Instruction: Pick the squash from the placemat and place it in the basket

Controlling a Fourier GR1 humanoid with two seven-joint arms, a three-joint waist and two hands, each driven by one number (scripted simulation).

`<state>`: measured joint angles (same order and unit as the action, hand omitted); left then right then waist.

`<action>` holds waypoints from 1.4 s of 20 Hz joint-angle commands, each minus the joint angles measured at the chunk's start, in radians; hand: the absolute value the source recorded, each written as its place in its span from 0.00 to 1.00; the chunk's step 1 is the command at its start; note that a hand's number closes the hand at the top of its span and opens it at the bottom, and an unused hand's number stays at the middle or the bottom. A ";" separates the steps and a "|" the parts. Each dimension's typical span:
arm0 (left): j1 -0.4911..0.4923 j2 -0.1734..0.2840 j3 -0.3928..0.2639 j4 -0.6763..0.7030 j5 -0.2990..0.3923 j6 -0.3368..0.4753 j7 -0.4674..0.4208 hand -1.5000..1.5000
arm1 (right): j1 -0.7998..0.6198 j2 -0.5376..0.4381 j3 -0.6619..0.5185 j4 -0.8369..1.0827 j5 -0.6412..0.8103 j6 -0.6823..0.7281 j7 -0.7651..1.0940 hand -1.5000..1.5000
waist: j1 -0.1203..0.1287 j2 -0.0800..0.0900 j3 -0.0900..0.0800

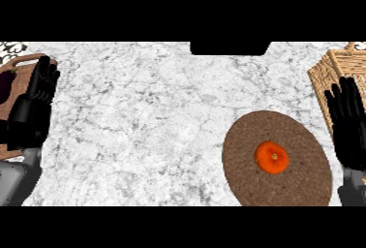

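One squash (272, 156), orange and round, sits on my feed near the middle of the brown woven placemat (300, 179), untouched by either robot hand. The placemat lies on the white marbled counter (143, 126), toward the lower right of the head view. Up and to the right of it I see the wicker basket (330, 72) at the right edge, apart from the placemat, with its near side partly covered by my right robot hand (349, 127). That robot hand shows at the right edge with its fingers straight and pointing up, holding nothing, resting just beside the placemat's right rim. My left robot hand (30, 111) is at the far left edge, well apart from the squash, also flat with fingers up and empty. Behind it lies a brown wooden board (20, 65) with something dark on it that I cannot make out.
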<state>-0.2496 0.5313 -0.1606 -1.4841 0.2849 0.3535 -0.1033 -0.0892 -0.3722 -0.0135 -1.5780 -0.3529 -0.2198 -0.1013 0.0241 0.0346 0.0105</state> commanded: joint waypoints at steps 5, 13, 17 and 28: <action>0.063 0.019 -0.084 -0.085 -0.029 -0.158 0.026 0.50 | 0.068 -0.054 -0.010 -0.025 0.062 0.031 0.016 1.00 | -0.028 -0.037 -0.011; 0.042 0.027 -0.097 -0.080 0.036 -0.266 0.064 0.50 | 0.049 0.187 0.395 -0.040 0.570 -0.277 -0.101 0.00 | -0.012 -0.038 -0.013; 0.026 0.002 -0.128 -0.066 -0.014 -0.233 0.079 0.50 | -0.040 0.160 0.400 -0.001 0.793 -0.406 0.206 0.00 | -0.021 -0.039 -0.016; 0.060 -0.006 -0.107 -0.044 -0.007 -0.230 0.056 0.50 | -0.079 -0.167 0.356 -0.194 1.087 0.060 0.822 0.00 | -0.058 -0.050 -0.024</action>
<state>-0.1952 0.5277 -0.2737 -1.5411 0.2732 0.1272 -0.0435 -0.1474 -0.4513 0.3255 -1.7176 0.6937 -0.3652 0.5350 -0.0328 -0.0159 -0.0122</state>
